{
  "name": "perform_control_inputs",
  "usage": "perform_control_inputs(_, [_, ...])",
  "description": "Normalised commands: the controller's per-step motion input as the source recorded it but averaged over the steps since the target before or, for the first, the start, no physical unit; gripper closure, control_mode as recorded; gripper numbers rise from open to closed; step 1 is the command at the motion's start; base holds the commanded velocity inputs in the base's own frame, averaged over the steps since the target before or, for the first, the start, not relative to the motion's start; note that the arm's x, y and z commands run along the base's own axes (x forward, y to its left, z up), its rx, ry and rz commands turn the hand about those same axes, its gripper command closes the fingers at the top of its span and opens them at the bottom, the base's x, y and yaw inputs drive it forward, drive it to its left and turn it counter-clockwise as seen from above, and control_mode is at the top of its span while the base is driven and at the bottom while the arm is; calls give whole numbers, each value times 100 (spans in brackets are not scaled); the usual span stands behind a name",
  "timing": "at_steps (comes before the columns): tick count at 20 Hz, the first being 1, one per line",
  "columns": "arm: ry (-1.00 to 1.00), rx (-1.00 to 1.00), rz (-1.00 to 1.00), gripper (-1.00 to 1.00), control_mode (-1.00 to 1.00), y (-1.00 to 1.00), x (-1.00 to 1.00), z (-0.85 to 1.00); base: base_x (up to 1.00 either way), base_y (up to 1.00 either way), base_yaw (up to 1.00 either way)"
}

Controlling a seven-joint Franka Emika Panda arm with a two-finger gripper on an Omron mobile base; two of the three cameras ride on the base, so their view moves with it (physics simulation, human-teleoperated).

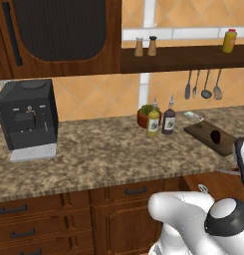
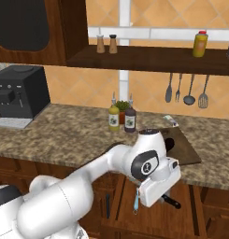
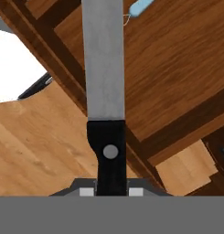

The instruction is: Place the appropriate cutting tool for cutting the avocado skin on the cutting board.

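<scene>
Dark brown wood marks the cutting board (image 1: 211, 134) in the left base view, lying flat at the right end of the speckled stone counter (image 1: 93, 154), with the small black avocado (image 1: 216, 135) resting on it. Two bottles (image 1: 161, 118) stand just to its left. The arm's hand sits at the right edge, below counter level.

From the right base view, the gripper (image 2: 168, 200) hangs low in front of the cabinets, beneath the counter edge, above an open wooden drawer (image 2: 148, 210). The board (image 2: 183, 147) lies above and slightly right of the hand, so the coming move looks to be a lift up and over the edge. A small blue-handled tool (image 2: 136, 201) shows in the drawer beside the hand.

Looking along the hand, the knife (image 3: 104, 68) runs straight away from the jaws, its long grey blade pointing up the picture. The jaws are clamped narrowly on its black handle (image 3: 110, 155). Drawer wood lies beneath, with the blue-handled tool's end near the top.
</scene>
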Motion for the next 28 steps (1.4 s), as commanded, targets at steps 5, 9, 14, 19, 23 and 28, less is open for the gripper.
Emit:
perform_control_inputs(5, [6,16,0,100,-100,-2,27,58,0,0,0])
perform_control_inputs(9, [5,18,0,100,-100,-8,56,45,0,0,0])
perform_control_inputs(14, [4,15,-17,100,-100,0,74,8,0,0,0])
perform_control_inputs(19, [0,7,-39,100,-100,33,48,-2,0,0,0])
perform_control_inputs(23, [1,0,-38,100,-100,-10,13,-4,0,0,0])
perform_control_inputs(28, [5,0,-36,100,-100,-15,45,-6,0,0,0])
